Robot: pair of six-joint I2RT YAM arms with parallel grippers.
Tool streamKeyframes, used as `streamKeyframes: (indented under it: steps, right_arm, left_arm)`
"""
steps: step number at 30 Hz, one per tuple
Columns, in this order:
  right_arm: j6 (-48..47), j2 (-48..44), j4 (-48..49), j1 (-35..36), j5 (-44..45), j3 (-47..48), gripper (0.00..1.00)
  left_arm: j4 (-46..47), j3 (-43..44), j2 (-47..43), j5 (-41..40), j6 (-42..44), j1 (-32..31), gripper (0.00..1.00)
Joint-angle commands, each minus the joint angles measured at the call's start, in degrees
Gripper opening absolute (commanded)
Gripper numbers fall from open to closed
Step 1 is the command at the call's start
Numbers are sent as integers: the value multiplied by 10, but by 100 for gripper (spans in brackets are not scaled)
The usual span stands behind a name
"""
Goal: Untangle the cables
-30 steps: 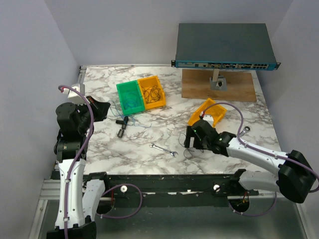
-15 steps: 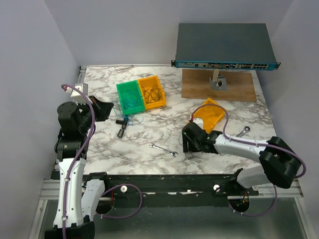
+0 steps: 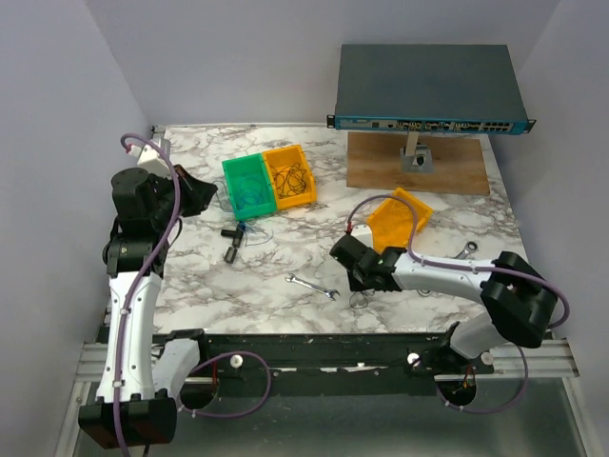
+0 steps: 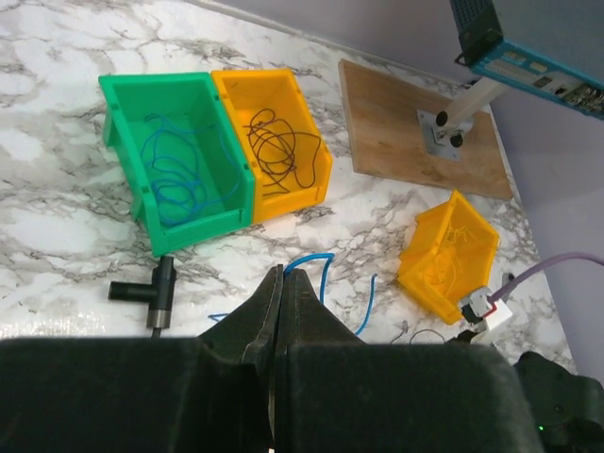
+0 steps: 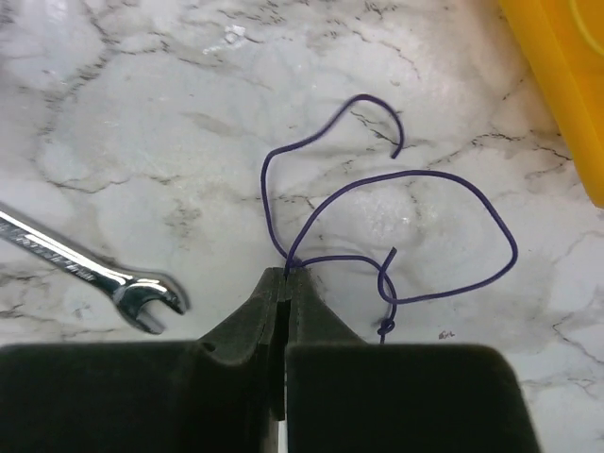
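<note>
Several thin cables lie about the green bin (image 4: pixel 200 226). A blue cable (image 4: pixel 175 175) is coiled inside it, and a black cable (image 4: pixel 278 151) sits tangled in the orange bin (image 4: pixel 294 203) that touches its right side. A loose blue cable (image 4: pixel 316 260) arcs over the marble table (image 4: pixel 57 226) just in front of the green bin, beside a black T-shaped part (image 4: pixel 160 288).

The left gripper (image 4: pixel 281 276) hangs near that bin's left front corner with its fingers pressed together. The loose blue strand starts right at their tips, but whether it is pinched cannot be told.

Well apart from the green bin, to its near right, a dark purple cable (image 5: pixel 425 173) loops on the marble with a small knot in it. The right gripper (image 5: pixel 284 274) is down there, its fingers closed on this strand where two runs cross. A silver wrench (image 5: pixel 85 262) lies between this spot and the green bin. A yellow bin (image 4: pixel 448 255) stands farther right.
</note>
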Motion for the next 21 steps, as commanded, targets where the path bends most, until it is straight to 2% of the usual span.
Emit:
streamKeyframes:
  steps: [1,7,12,21]
  right_arm:
    - [-38,-67,34,-1,-40,3,1]
    - [-69,-98,28,0,-52,41,1]
    - [-80,-126,54,0,-58,55,1]
    - [-125,-141,68,-1,-45,139,1]
  left_arm:
    - [-46,95,55,-19,-3,-3,0]
    - [-71,191,141,-58,-21,-3,0]
    - [0,172,179,-110,-83,-5,0]
    - [79,187,305,-230,-94,-16,0]
